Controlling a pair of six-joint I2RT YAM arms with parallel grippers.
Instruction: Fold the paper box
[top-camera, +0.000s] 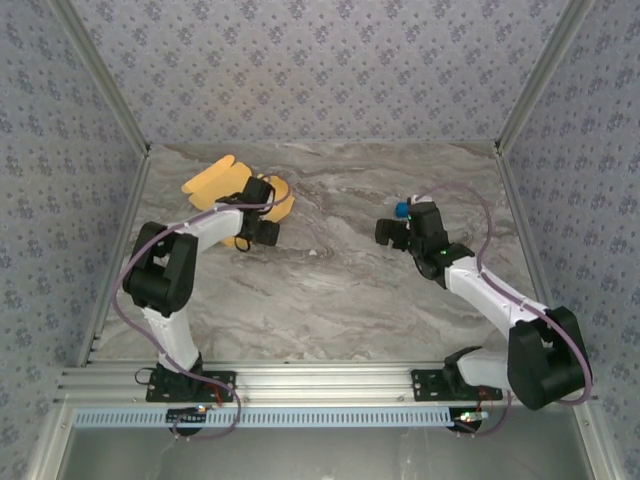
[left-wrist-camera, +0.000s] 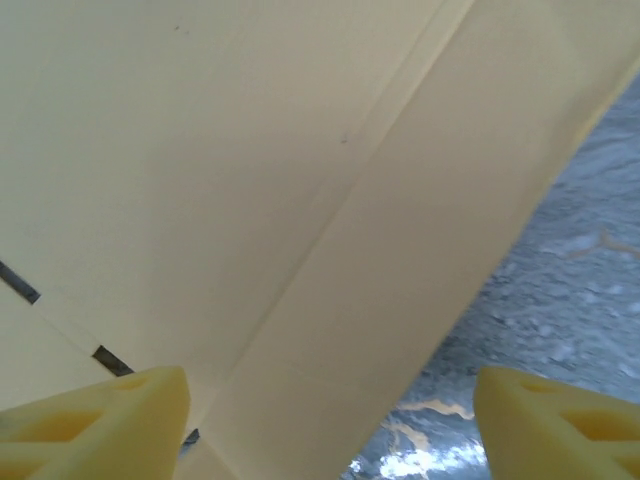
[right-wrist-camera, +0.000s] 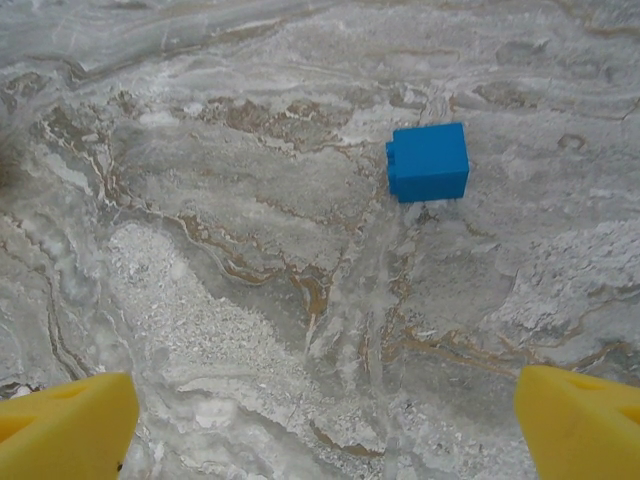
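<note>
The paper box (top-camera: 212, 182) at upper left looks not folded yet, and the left gripper (left-wrist-camera: 330, 420) and right gripper (right-wrist-camera: 325, 420) are open.

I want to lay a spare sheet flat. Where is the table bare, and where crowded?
Widest bare marble: mid-table, between the paper box and the blue block, down to the arm bases. Also the far right corner. Crowded: far left, where the left arm overlaps the box.

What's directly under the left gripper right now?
The paper box, its creased yellow card spreading below the open left gripper. Marble table shows past its right edge; whatever lies beneath the card is covered.
</note>
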